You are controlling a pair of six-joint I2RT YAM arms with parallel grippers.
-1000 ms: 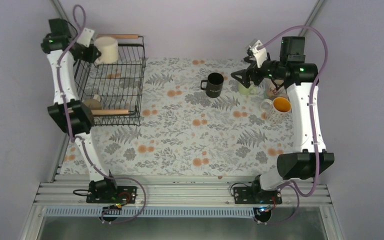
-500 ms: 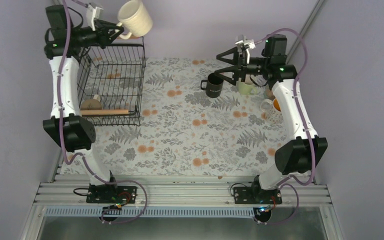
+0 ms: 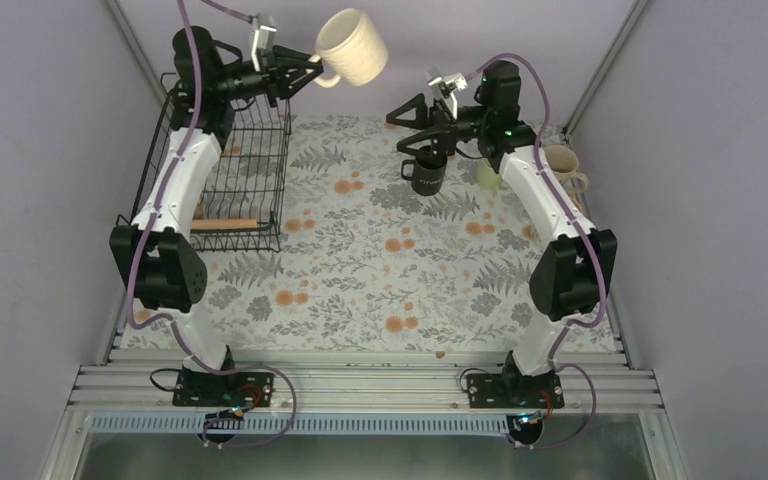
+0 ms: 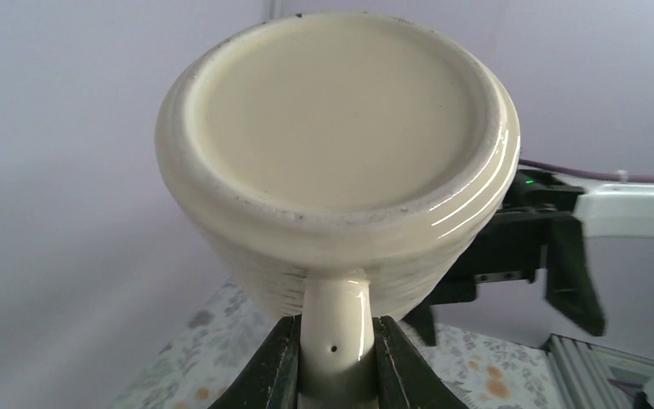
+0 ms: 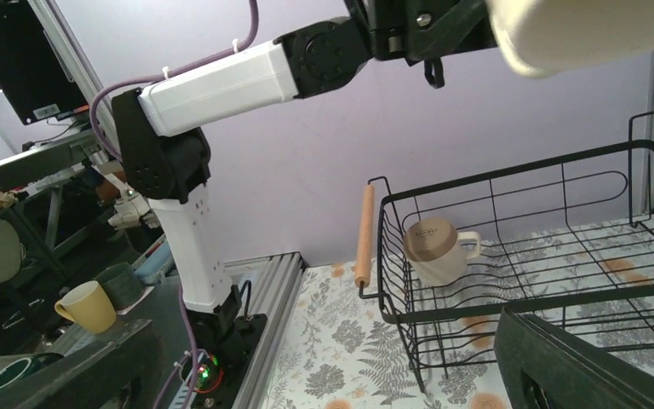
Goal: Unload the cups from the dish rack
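Both arms (image 3: 175,180) have white links (image 3: 540,190), black joints (image 3: 165,270), looping purple cables (image 3: 535,72) and green lights (image 3: 507,131).

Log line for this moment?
left gripper: shut on cream mug handle, aloft | right gripper: open, empty | rack: beige mug inside

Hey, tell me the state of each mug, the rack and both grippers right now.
cream mug: in the air, tipped sideways, held by its handle.
left gripper: shut on cream mug.
right gripper: open, empty.
dish rack: holds one beige mug, tipped.
black mug: upright, outside rack.
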